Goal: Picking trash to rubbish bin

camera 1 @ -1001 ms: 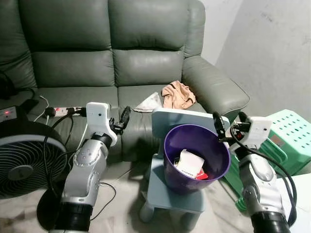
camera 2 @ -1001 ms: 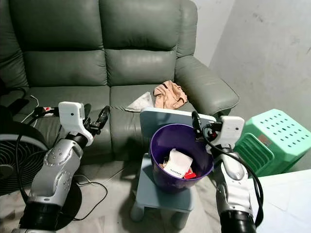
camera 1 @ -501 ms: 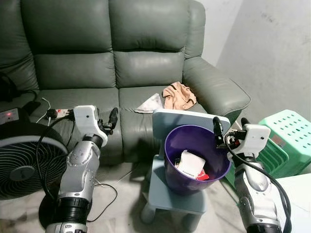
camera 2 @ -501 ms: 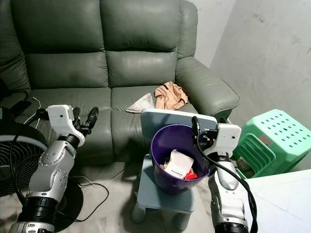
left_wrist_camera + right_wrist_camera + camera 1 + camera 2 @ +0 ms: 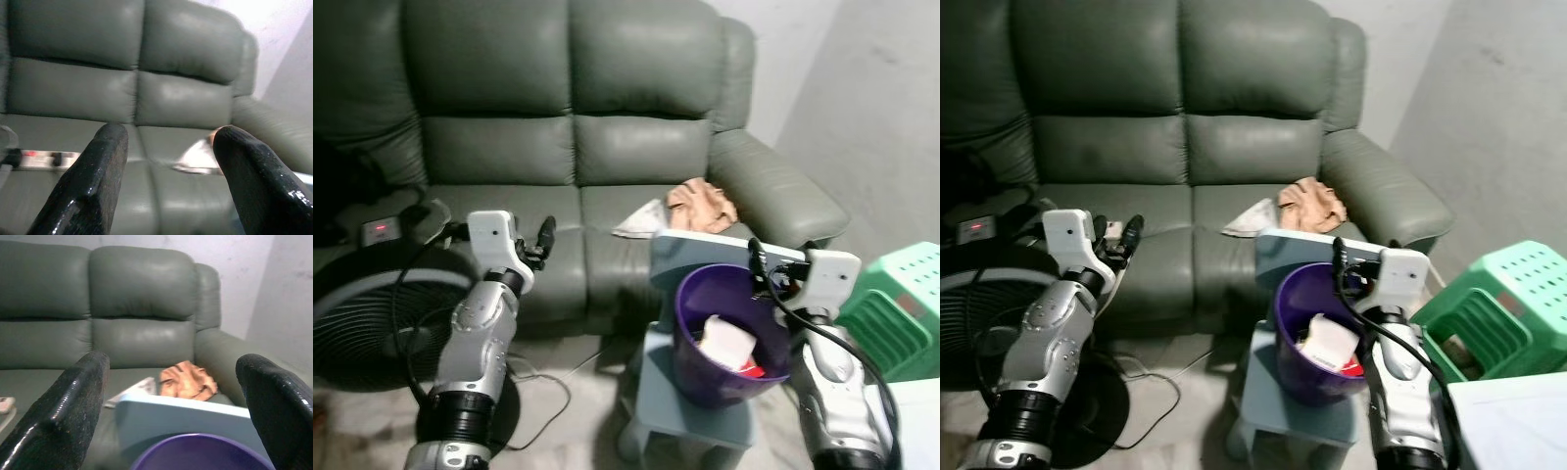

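A purple bin (image 5: 729, 345) stands upright and open-topped on a small pale-blue chair (image 5: 690, 423) in front of the sofa (image 5: 607, 166). Inside it, a white box (image 5: 727, 343) leans at a tilt beside a bit of red trash (image 5: 753, 371). On the sofa seat behind, a white paper (image 5: 641, 220) lies flat, touching a crumpled tan cloth (image 5: 703, 203).

fan (image 5: 357, 318): cut off by the left edge
green crate (image 5: 1503, 304): cut off at the right edge
purple bin (image 5: 203, 452): lower part in view
bin contents (image 5: 732, 345): blurred, kind not told
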Motion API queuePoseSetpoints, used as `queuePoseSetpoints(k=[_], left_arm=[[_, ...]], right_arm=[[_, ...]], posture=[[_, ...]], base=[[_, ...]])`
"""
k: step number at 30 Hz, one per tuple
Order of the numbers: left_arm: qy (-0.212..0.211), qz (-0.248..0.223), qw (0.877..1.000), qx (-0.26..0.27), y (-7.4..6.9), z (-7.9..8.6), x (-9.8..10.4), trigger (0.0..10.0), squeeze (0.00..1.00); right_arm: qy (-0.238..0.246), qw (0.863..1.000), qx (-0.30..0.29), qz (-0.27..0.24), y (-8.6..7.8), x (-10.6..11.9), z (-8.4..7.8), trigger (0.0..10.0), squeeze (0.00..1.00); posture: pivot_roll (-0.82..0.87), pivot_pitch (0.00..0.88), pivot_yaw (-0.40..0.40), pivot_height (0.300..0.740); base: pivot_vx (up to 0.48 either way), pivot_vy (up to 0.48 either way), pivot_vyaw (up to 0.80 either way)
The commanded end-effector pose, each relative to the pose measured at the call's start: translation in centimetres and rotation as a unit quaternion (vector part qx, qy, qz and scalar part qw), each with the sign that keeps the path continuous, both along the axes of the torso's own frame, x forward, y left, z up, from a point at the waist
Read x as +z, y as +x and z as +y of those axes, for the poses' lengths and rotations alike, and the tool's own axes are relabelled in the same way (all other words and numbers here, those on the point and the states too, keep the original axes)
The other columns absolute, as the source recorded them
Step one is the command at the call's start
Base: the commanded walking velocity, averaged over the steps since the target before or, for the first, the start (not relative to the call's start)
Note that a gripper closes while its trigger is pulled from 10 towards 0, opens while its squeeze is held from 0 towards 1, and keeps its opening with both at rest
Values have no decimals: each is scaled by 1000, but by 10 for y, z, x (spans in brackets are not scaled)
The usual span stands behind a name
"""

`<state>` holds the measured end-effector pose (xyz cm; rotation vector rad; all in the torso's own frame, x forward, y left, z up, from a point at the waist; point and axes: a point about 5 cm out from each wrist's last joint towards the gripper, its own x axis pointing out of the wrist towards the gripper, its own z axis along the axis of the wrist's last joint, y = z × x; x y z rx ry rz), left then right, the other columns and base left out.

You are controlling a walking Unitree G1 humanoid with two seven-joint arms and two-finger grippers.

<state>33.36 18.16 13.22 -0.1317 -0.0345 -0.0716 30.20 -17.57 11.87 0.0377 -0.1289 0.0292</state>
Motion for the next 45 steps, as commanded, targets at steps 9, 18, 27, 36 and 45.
queuePoseSetpoints(k=[9, 18, 27, 36, 45], left_arm=[[2, -6, 1000, -25, 2, -19, 1, 10000, 0], [7, -14, 999, -34, 2, -22, 1, 10000, 0], [11, -24, 998, -50, 2, -24, 4, 10000, 0], [-1, -22, 998, -51, 2, -24, 4, 10000, 0], [-4, -19, 999, -49, 3, -25, 4, 10000, 0]], right_arm=[[-11, 1000, -18, 21, -4, -4, -14, 10000, 0], [-18, 999, -15, 25, -4, -5, -13, 10000, 0], [-18, 999, -17, 27, -5, -6, -12, 10000, 0], [-18, 999, -16, 28, -6, -7, -10, 10000, 0], [-20, 999, -13, 30, -5, -8, -9, 10000, 0]], posture=[[-16, 0, -68, 740], [-18, 0, -67, 740], [-23, 0, -61, 740], [-25, 0, -58, 740], [-20, 0, -60, 740]], base=[[0, 0, -765], [0, 0, -763], [0, 0, -760], [0, 0, -759], [-86, 140, -760]])
